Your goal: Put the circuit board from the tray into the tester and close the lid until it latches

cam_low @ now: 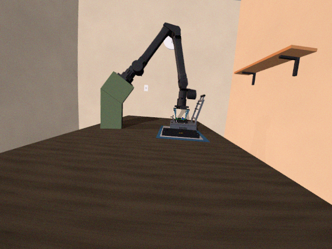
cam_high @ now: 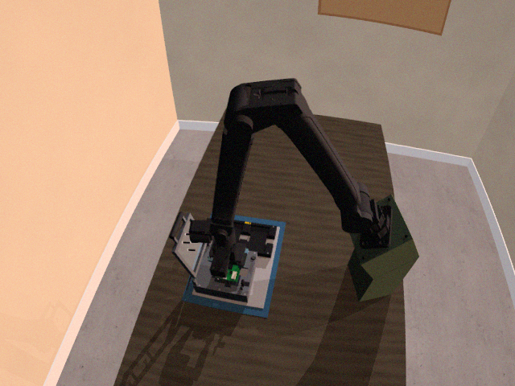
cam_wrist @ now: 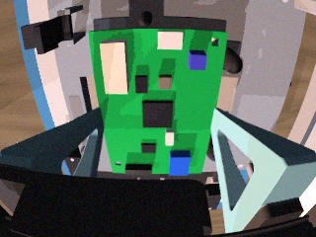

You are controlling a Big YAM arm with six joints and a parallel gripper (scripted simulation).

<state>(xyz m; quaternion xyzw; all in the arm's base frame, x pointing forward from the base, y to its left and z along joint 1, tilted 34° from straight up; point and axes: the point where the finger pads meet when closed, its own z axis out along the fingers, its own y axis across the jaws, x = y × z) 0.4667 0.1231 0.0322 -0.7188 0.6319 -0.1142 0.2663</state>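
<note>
Top view: arm (cam_high: pixel 232 166) reaches from a green pedestal (cam_high: pixel 386 265) across the dark desk (cam_high: pixel 299 265) to a blue mat (cam_high: pixel 270 307). On the mat, the grey tester (cam_high: pixel 257 282) sits nearest the camera, with the black tray (cam_high: pixel 261 239) behind it. Lid (cam_high: pixel 187 249) stands swung open on the tester's left side. The end effector (cam_high: pixel 222 269) points down over the tester. A corner of the green board (cam_high: pixel 233 273) with its white connector shows just right of the wrist.

Exterior view: the end effector (cam_low: pixel 181 113) hangs straight down over the tester (cam_low: pixel 183 125), pale fingers spread. Lid (cam_low: pixel 197 107) leans up and to the right, handle at the top. Tray (cam_low: pixel 180 132) lies in front, toward the camera. The board is only a speck of green here; whether it touches the plate cannot be told from this angle.

Wrist view: board (cam_wrist: pixel 158 99) fills the centre, face up, gripped by its long edges between the two pale fingers. The end effector (cam_wrist: pixel 158 158) is clenched on the board. White connector (cam_wrist: pixel 114 66) at upper left, blue parts at upper right and at the bottom. Beyond the board's far end stands a black post (cam_wrist: pixel 146 12); a black hook-like part (cam_wrist: pixel 49 32) sits at the tester's upper-left edge. Grey plate (cam_wrist: pixel 264 73) lies beneath.
</note>
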